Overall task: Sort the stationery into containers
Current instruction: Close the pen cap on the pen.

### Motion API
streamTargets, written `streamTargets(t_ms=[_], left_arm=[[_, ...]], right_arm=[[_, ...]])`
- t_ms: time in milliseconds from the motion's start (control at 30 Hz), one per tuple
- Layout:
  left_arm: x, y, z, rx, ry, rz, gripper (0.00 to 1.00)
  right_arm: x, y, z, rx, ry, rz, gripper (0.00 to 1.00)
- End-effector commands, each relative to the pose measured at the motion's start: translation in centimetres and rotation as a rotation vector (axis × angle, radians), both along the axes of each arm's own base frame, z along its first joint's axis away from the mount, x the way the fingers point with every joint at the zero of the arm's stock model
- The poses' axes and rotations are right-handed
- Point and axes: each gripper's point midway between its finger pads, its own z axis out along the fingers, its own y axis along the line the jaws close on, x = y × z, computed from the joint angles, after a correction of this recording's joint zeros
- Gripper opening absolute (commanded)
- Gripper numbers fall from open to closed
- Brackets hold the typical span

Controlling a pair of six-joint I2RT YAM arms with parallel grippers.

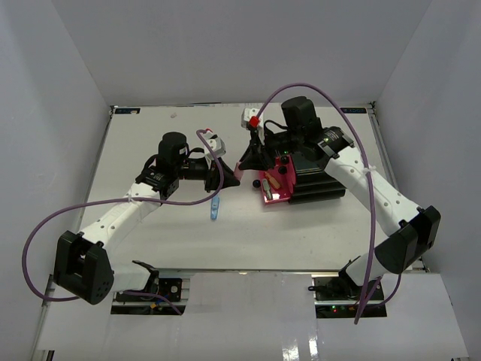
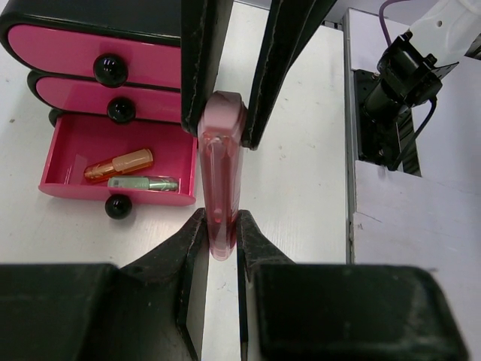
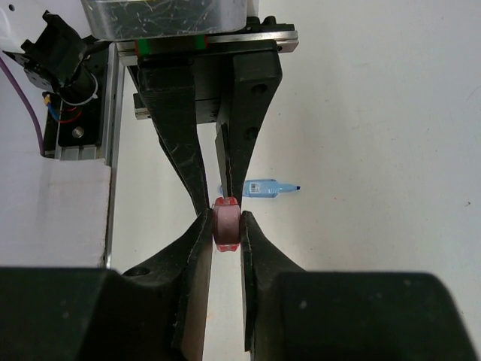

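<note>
Bare table (image 1: 301, 241) beside black cabinet (image 1: 319, 184)

White tabletop (image 1: 173, 242), plain pale grey walls (image 1: 225, 45) on three sides, soft even light

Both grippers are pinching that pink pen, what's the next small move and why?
Probably open the left gripper: the right gripper is shut on the far end of the translucent pink pen, so it could then carry it alone to the open magenta bottom drawer.
</note>
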Motion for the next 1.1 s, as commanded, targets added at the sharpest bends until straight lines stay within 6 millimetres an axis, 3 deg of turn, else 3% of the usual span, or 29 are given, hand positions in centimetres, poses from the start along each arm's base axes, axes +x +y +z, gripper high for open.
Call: streamTargets(t_ms=[0, 367, 900, 1067], left_arm=[[-0.6, -0.3, 4.5, -0.086, -0.109, -0.049, 0.0], [-0.2, -0.5, 7.7, -0.116, -0.174, -0.037, 0.0], [0.6, -1.1, 9.9, -0.14, -0.201, -0.061, 0.0], [0.8, -1.1, 10.3, -0.143, -0.219, -0.054, 0.0]], right_arm=[[-1.9, -0.3, -2.3, -0.078, 0.062, 0.022, 0.08], [-3.5, -1.9, -6.9, -0.239, 0.14, -0.005, 0.08], [-6.3, -1.4, -9.4, -0.315, 0.203, 0.081, 0.08], [-6.3, -1.7, -9.8, -0.333, 0.203, 0.075, 0.08]])
